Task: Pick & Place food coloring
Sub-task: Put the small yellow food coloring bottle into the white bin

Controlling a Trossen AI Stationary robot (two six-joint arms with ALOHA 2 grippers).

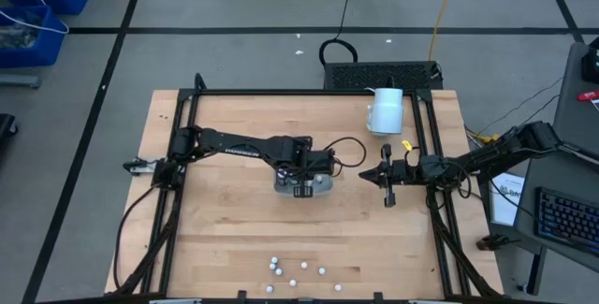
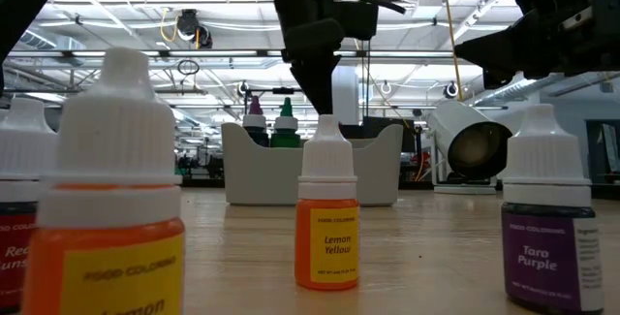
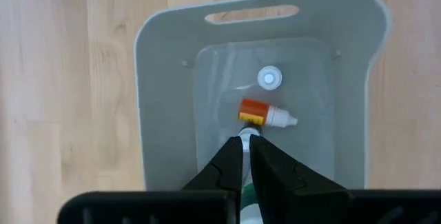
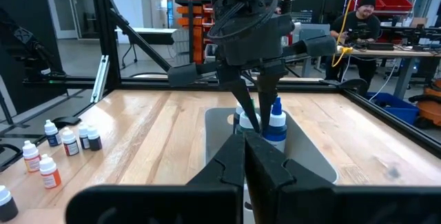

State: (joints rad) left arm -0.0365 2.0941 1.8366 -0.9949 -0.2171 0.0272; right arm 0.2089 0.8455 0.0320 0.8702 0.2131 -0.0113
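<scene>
Placing step: bottle released, left gripper (image 1: pixel 301 188) moves away above the grey tray (image 3: pixel 164 114) at mid-table.
Left jaws: narrowed to a slim gap, holding nothing; the white cap below the fingertips belongs to a bottle standing in the tray.
Right gripper (image 1: pixel 388 179): hangs just beside the tray, fingers fully together, nothing in them.
Doing it well: withdraw the empty gripper clear of the tray so the neighbours are not knocked.
Hazard: the orange bottle (image 3: pixel 265 114) lies just ahead of the fingertips and could roll if nudged.
Orange bottle's axis: flat on the tray floor, long axis across the tray's width, white nozzle towards one long wall.
Upright bottle (image 3: pixel 269 78): seen end-on, axis vertical, cap up.
Blue-capped bottle (image 4: pixel 276 124): standing in the tray beside the left fingers.
Remaining food coloring (image 1: pixel 296 271): loose cluster near the table's front edge, well apart from the tray; those in the low view stand cap-up.
</scene>
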